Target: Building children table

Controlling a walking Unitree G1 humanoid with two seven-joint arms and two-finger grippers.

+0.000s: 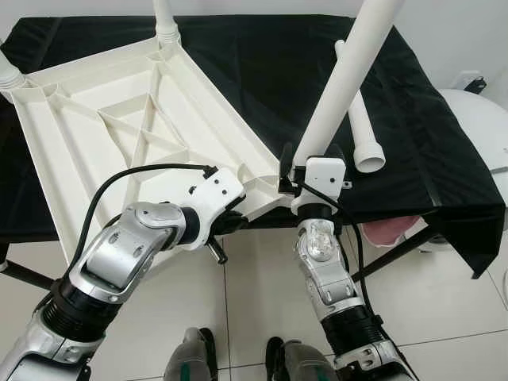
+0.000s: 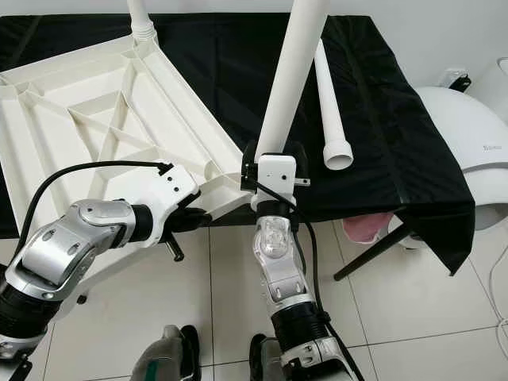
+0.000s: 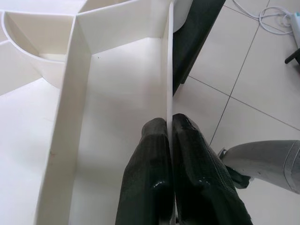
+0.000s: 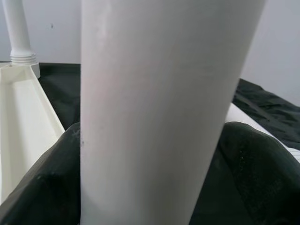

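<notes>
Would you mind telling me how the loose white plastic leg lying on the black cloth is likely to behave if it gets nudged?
The loose white plastic tube leg is round and smooth, so it would probably roll across the black cloth. Its flared end lies near the cloth's front edge, so it might drop off. It looks hollow, so it is likely light and stiff.

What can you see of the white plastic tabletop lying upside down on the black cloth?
The white plastic tabletop lies underside up on the black cloth-covered table, showing ribbed bracing with diagonal struts. Its near corner overhangs the table edge. White legs stand in two far corner sockets. The left tool is pinched on its thin rim, and the right tool holds a white tubular leg upright at the near corner.
</notes>
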